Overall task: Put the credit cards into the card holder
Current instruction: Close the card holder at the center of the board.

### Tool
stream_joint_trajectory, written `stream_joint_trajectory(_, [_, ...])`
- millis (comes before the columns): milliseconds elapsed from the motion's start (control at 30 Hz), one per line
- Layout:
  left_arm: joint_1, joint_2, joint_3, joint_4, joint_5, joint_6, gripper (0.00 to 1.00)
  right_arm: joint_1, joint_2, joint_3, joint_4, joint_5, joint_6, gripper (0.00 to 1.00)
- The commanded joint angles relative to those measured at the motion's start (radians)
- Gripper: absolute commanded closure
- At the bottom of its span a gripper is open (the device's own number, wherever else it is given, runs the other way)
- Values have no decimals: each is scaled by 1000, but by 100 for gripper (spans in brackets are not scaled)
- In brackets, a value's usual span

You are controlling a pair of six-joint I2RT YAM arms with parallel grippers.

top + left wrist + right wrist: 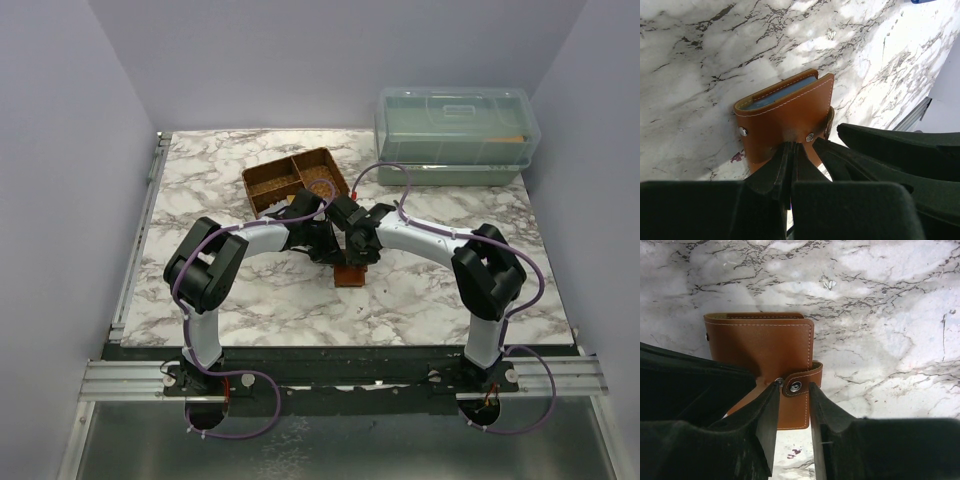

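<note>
Pressing the card holder (785,115) flat mid-table, left gripper (791,146) is fully closed, holding nothing; right gripper (792,390), half-open, straddles the snap strap (807,374). Leather looks stiff, slick, light: pinch that strap.

left arm (255,238) and right arm (425,238): white links just behind each claw, bulky black joint housings further back. a thin purple cable (385,168) loops along each toward the claw. left claw (791,147) and right claw (793,386) have matte black wedge-shaped fingers (767,425) tapering to narrow tips.
</note>
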Motion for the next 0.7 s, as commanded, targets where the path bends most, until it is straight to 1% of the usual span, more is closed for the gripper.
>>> stream_joint_trajectory(0, [-4,-4,-13,-25,-3,11,100,9,25,13,-3,38,4,71])
stream_joint_trajectory(133, [-4,-4,-13,-25,-4,12,100,9,25,11,2,47,5,85])
stream_joint_trajectory(300, [-3,-6,-16,-25,-7,12,100,9,5,-2,9,50,6,99])
stream_joint_trajectory(433, [-3,-9,-16,-25,-9,14,100,9,-62,-52,52,27,-7,100])
stream_joint_trajectory(667, [-2,-12,-17,-24,-7,14,100,-6,-197,-226,290,-100,-78,100])
